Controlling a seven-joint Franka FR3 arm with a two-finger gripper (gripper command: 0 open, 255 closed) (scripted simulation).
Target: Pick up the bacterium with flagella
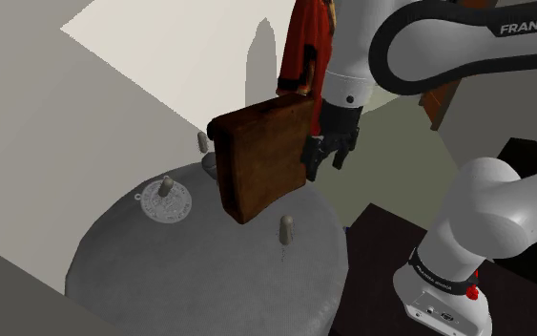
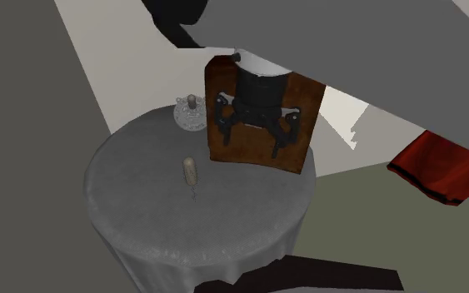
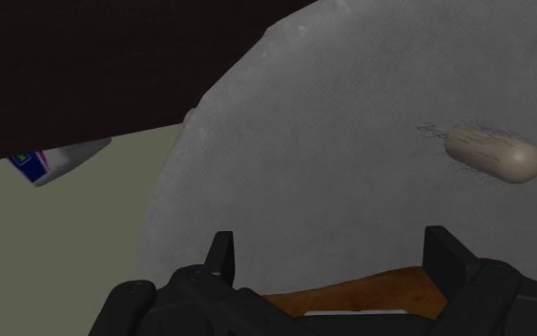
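"Where's the bacterium?"

"On the round grey surface, out in the open and well apart from the board. It's a pale capsule with fine hairs at one end. It seems to stand on end, but I can't swear to that."

"And the pincer?"

"By the board's broad face, below its upper edge, fingers apart, nothing between them. The wrist view has a strip of brown just by it, so I'd say it hangs close beside the board, not over the capsule."

"What's the worry there?"

"My guess is the board. It stands upright and tall, close to the arm, and the fingers must keep clear of it."

"So the pick hasn't begun?"

"Not yet, I'd judge. The pincer needs to cross to the bacterium, come down, and close across its narrow body. The hairs look too thin to grip."

"Anything in the way?"

"The dish with a small figure on it sits near the far rim, well off. The board is the risk, since a low swing could knock it over."
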